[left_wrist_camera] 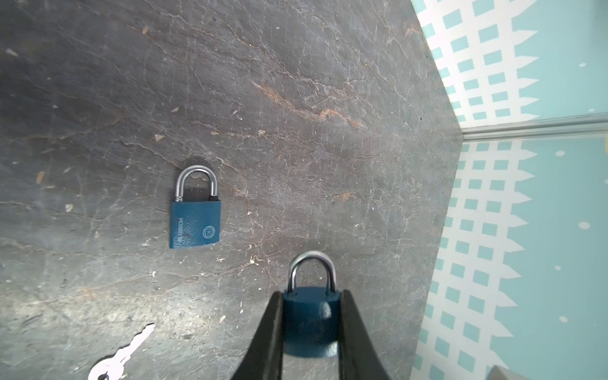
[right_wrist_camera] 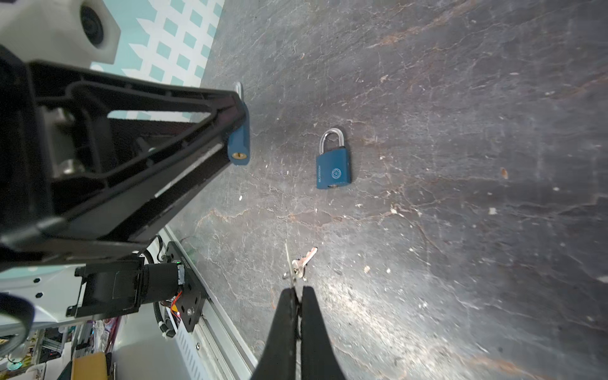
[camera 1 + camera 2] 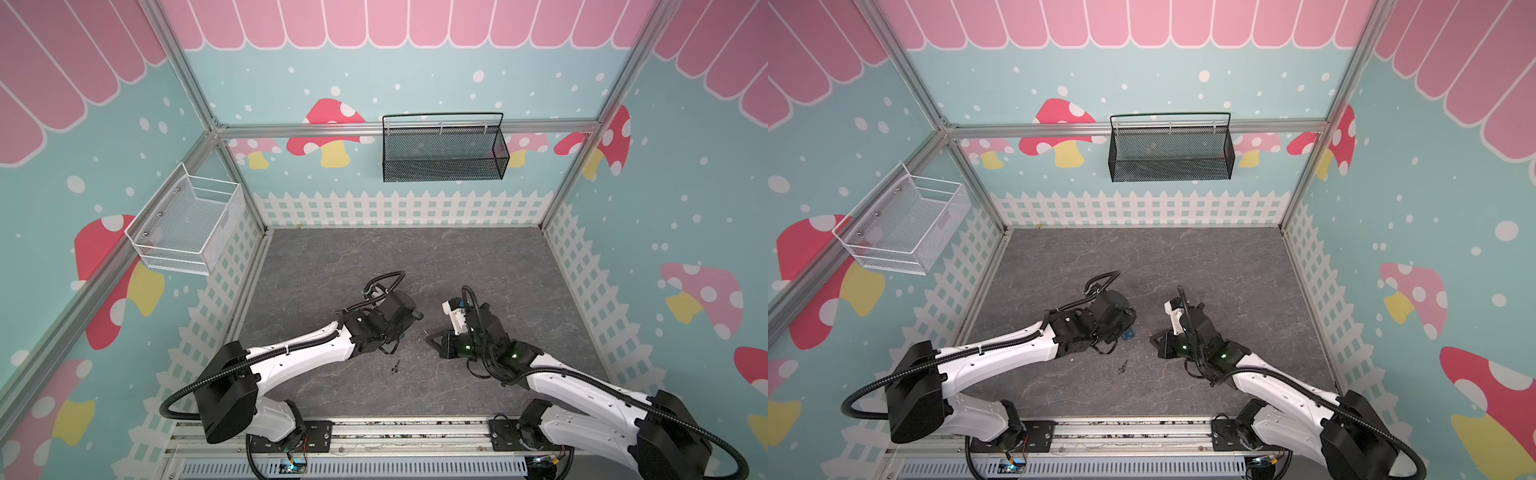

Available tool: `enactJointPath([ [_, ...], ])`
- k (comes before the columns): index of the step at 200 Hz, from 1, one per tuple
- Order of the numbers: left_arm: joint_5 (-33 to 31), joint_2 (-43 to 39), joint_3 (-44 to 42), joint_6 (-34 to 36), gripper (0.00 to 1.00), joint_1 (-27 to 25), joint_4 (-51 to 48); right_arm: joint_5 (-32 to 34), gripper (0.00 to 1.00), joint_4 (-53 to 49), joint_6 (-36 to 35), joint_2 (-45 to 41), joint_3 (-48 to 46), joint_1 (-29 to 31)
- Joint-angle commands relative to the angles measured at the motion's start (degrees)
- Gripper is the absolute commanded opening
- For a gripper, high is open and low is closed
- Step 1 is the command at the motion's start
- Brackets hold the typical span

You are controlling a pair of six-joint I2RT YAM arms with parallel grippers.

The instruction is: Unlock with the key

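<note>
My left gripper (image 1: 311, 296) is shut on a blue padlock (image 1: 309, 322), which it holds clear of the floor by the body's sides with the steel shackle pointing away from the wrist. In the right wrist view the padlock's (image 2: 239, 144) brass keyhole end faces my right gripper. My right gripper (image 2: 297, 289) is shut on a key (image 2: 287, 255), seen edge-on as a thin blade sticking out past the fingertips. In both top views the two grippers (image 3: 415, 314) (image 3: 428, 338) face each other over the middle of the floor, a short gap apart.
A second blue padlock (image 1: 195, 223) (image 2: 334, 167) lies flat on the grey stone floor (image 1: 329, 98). A loose silver key (image 1: 121, 355) (image 3: 395, 366) lies nearer the front rail. A black mesh basket (image 3: 442, 149) and a white one (image 3: 187, 224) hang on the walls.
</note>
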Motion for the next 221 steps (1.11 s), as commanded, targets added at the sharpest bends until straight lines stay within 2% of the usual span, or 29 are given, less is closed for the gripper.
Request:
enactJointPath([
  [1, -1.77, -1.39, -0.85, -4.05, 0.0, 0.26, 1.25, 2.47, 0.0, 7.56, 3.9, 1.89, -0.26, 1.16],
  [109, -5.06, -1.09, 0.62, -2.13, 0.0, -0.66, 0.11, -0.43, 0.0, 14.44, 5.29, 7.99, 2.2, 2.13],
  [221, -4.89, -1.55, 0.98, -1.34, 0.0, -0.85, 0.01, 1.31, 0.0, 12.96, 4.87, 10.14, 3.87, 2.37],
])
